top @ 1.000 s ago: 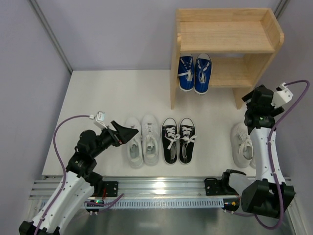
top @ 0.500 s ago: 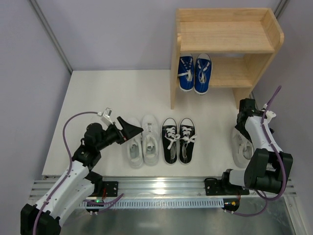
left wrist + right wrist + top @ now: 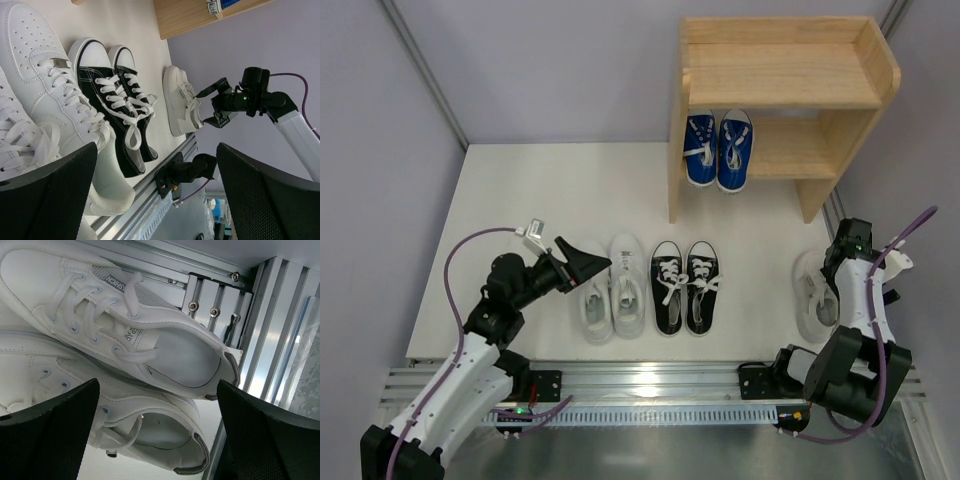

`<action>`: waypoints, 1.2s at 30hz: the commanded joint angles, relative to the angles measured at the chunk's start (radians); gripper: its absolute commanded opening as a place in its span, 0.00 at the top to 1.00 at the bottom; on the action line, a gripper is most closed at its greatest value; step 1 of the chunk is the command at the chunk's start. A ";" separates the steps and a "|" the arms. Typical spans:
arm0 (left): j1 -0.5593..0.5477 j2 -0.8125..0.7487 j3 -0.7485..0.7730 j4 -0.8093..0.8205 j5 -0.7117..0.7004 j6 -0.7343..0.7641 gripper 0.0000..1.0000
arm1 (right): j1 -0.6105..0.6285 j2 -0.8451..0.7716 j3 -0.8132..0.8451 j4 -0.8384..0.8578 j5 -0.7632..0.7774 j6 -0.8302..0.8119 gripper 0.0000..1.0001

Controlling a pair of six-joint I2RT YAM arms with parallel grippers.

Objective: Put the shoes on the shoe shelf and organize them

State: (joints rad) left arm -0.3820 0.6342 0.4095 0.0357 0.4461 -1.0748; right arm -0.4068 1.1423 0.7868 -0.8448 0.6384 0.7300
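The wooden shoe shelf stands at the back right, with the blue canvas pair on its lower tier. On the floor lie the white leather pair, the black canvas pair and the smaller white lace-ups. My left gripper is open and empty, just above the left white leather shoe. My right gripper is open and empty, right over the heels of the white lace-ups, its jaws either side of them. The right arm hides part of that pair from above.
The aluminium rail runs along the near edge, close behind the shoes' heels; it also shows in the right wrist view. Grey walls enclose both sides. The shelf's top tier holds nothing.
My right gripper has come down from beside the shelf's right panel to just over the white lace-ups. My left gripper has edged right toward the white leather pair.
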 commanded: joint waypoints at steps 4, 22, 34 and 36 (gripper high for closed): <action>0.000 -0.024 -0.006 0.036 0.013 -0.010 0.00 | -0.052 0.094 -0.046 0.124 -0.134 -0.044 0.00; 0.000 -0.082 -0.063 0.026 -0.023 0.003 0.00 | -0.061 0.021 -0.181 0.371 -0.601 -0.201 0.96; -0.001 -0.223 -0.138 -0.029 -0.078 0.009 0.00 | 0.138 -0.111 -0.230 0.372 -0.758 -0.195 0.96; 0.000 -0.251 -0.149 -0.033 -0.093 0.007 0.00 | 0.212 -0.104 -0.230 0.403 -0.781 -0.181 0.96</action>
State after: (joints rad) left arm -0.3820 0.4141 0.2726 0.0101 0.3767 -1.0733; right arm -0.2672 1.0554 0.5507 -0.4988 -0.0162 0.5255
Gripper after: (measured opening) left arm 0.996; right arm 0.082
